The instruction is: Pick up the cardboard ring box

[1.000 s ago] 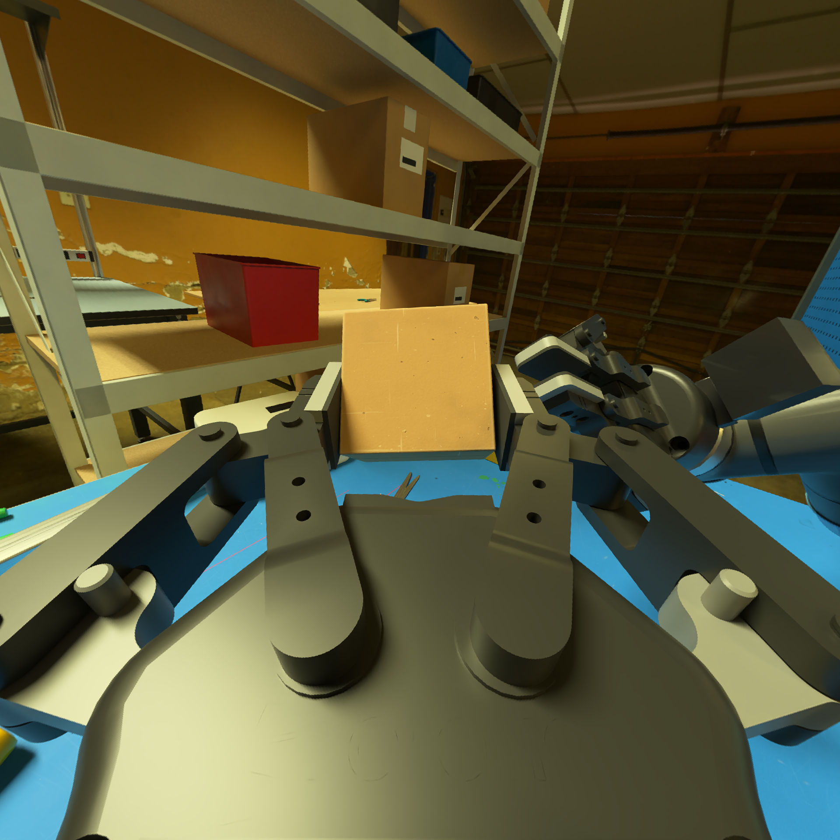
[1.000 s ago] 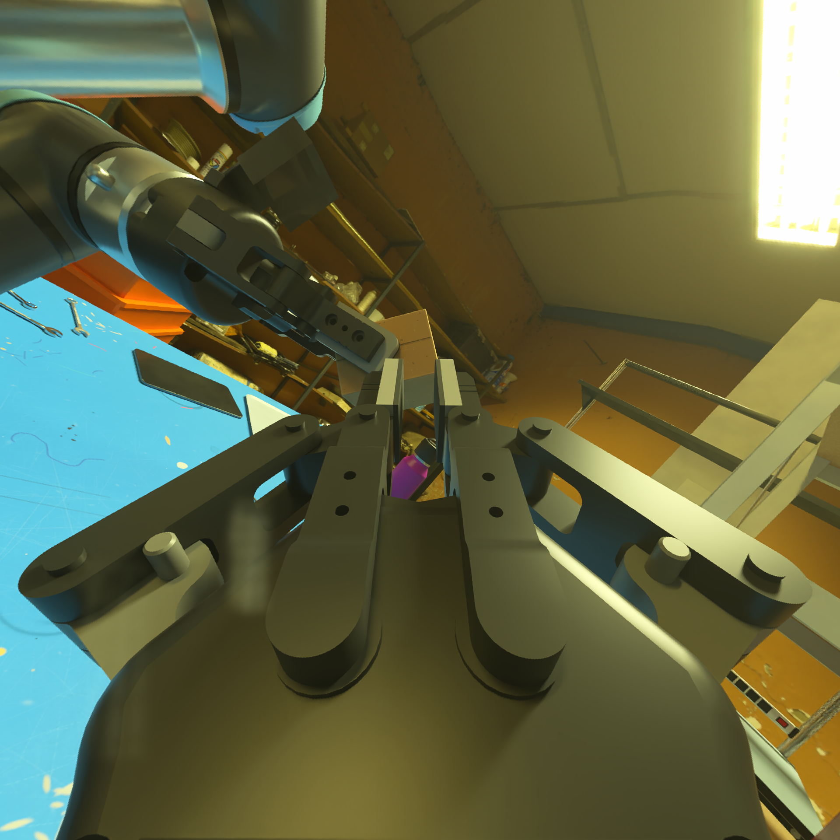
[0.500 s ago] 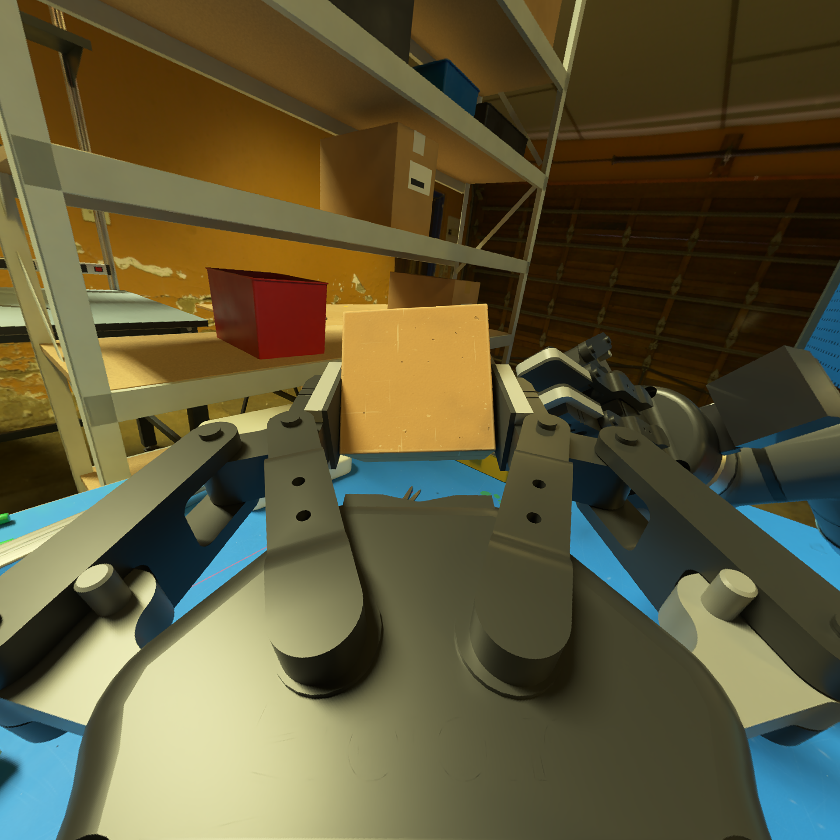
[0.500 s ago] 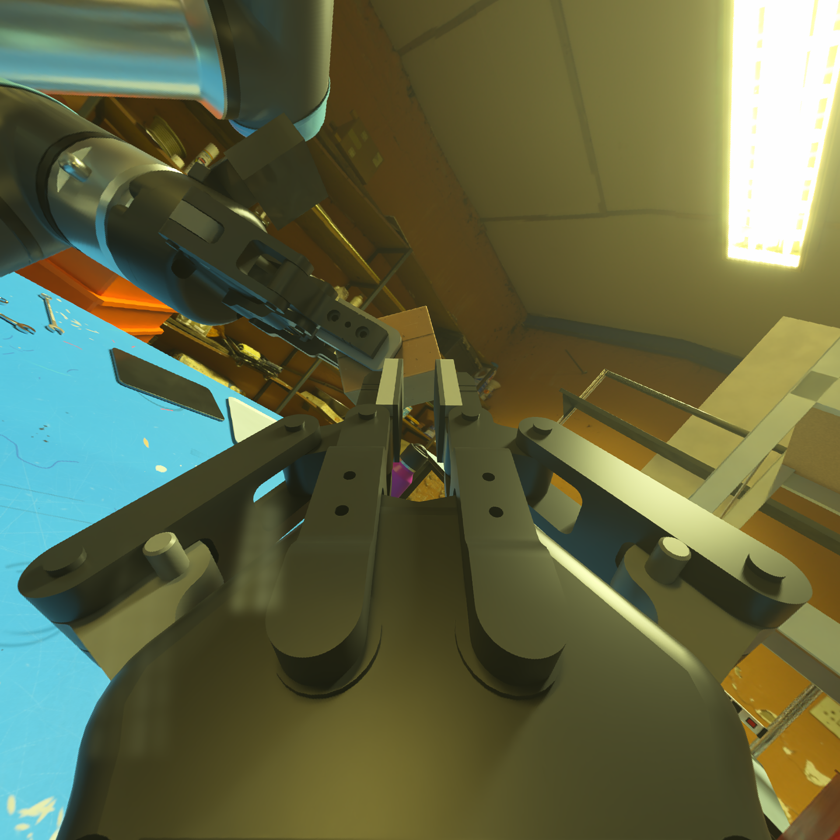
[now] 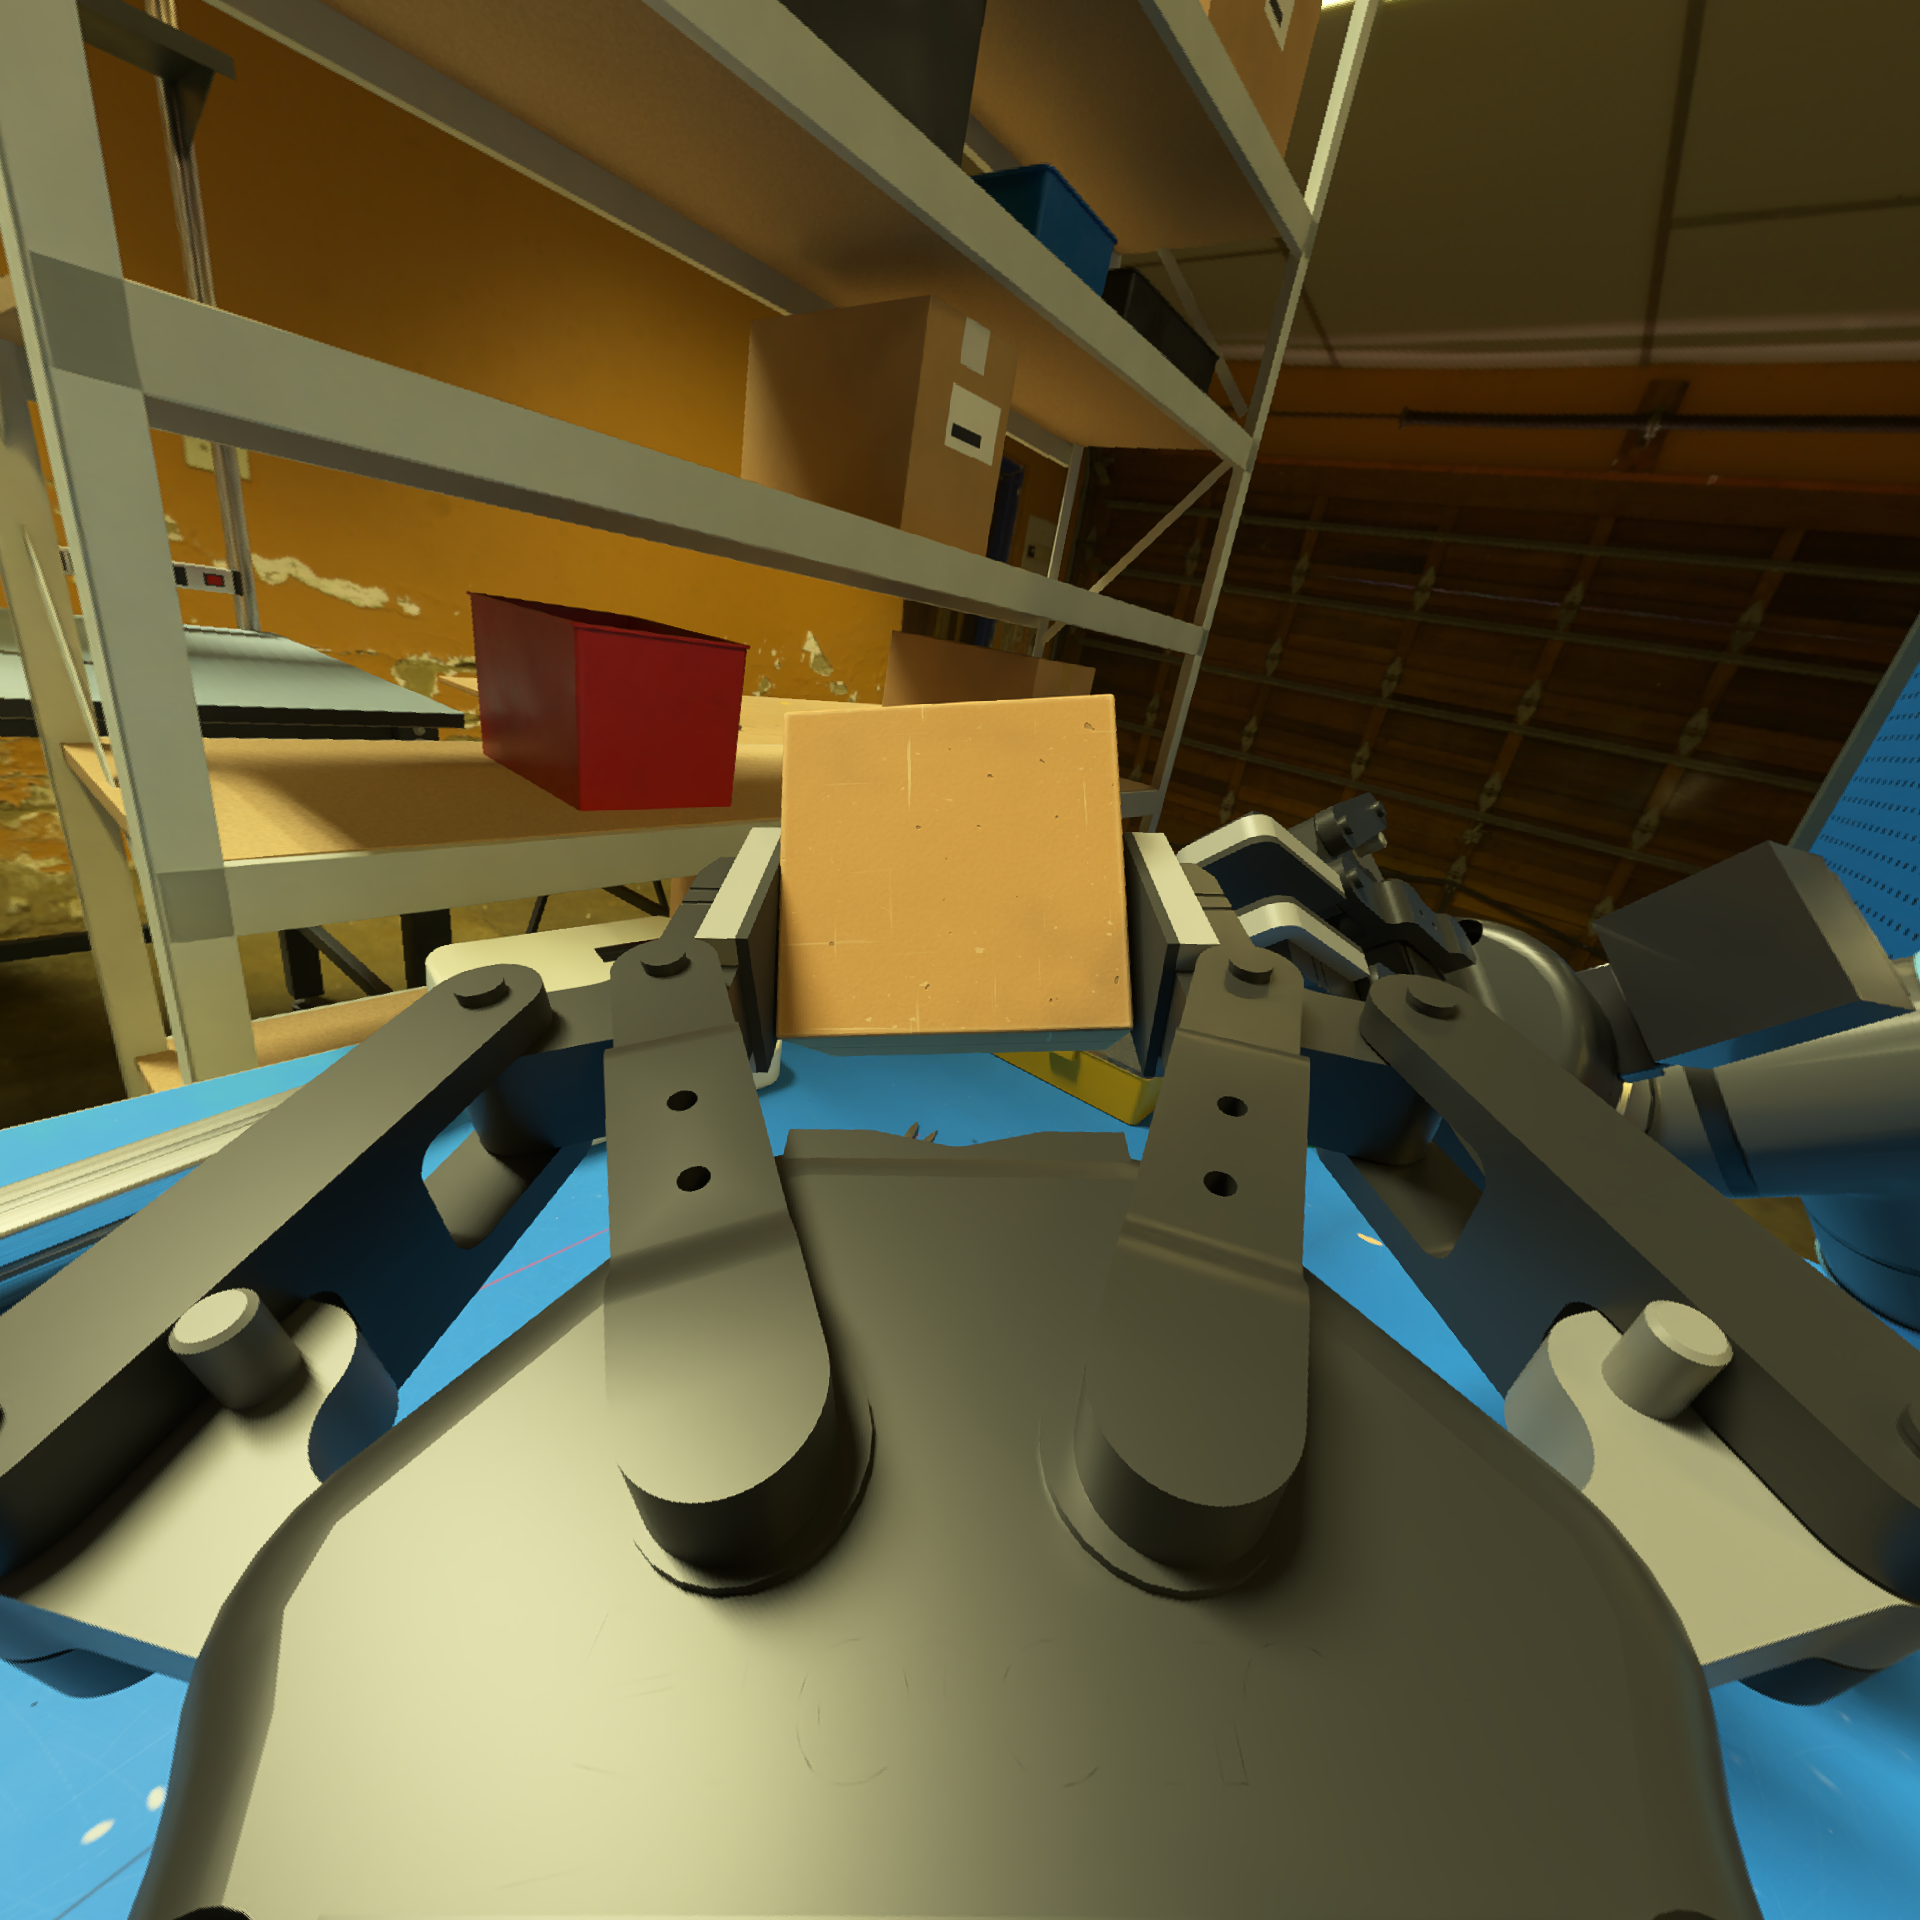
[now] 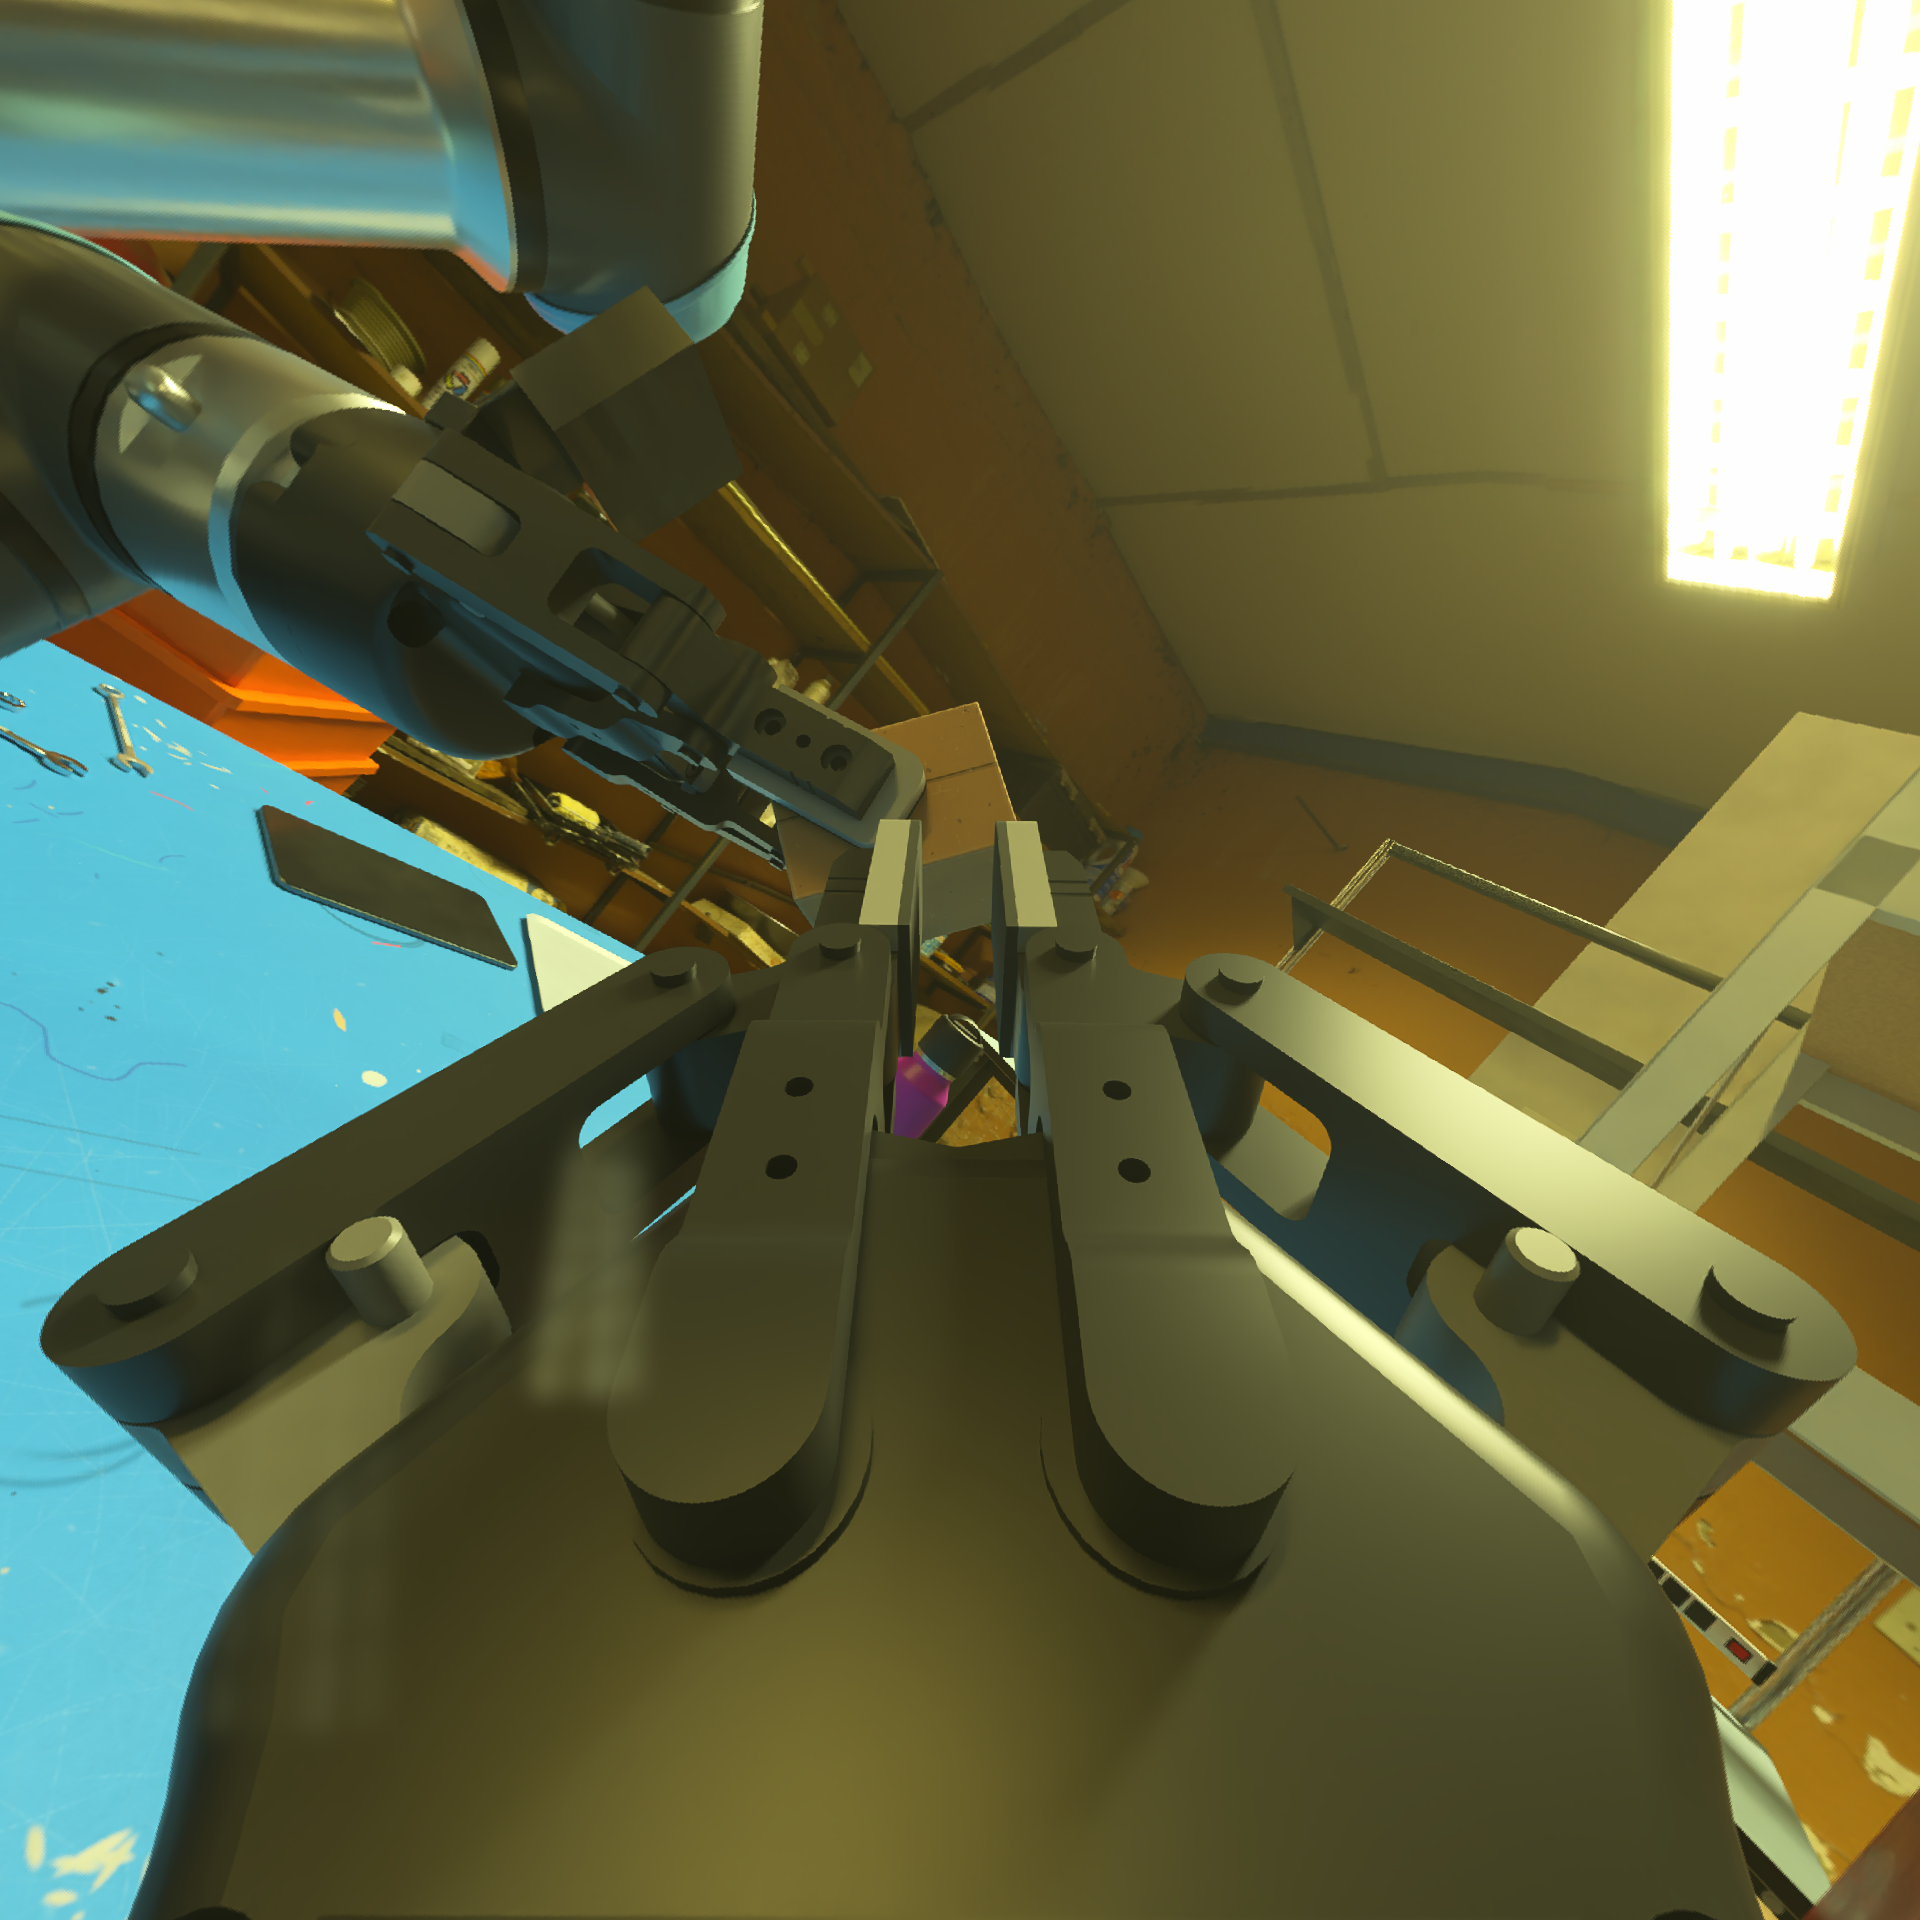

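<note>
Dark grey metal fingers (image 5: 1169,914), pinned linkages

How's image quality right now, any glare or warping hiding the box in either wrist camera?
Left wrist view: the box is evenly lit and sharp between the left gripper; shelf posts bow from wide-angle warp. Right wrist view: the ceiling light blows out the top right; the box shows only partly, behind the fingers of the right gripper.

A: What crowds the left gripper (image 5: 951,914)?
B: The right gripper (image 5: 1288,883), just beside it.
A: Beyond the bench's (image 5: 540,1226) far edge?
B: A shelving rack (image 5: 665,488) stands there, near.
</note>
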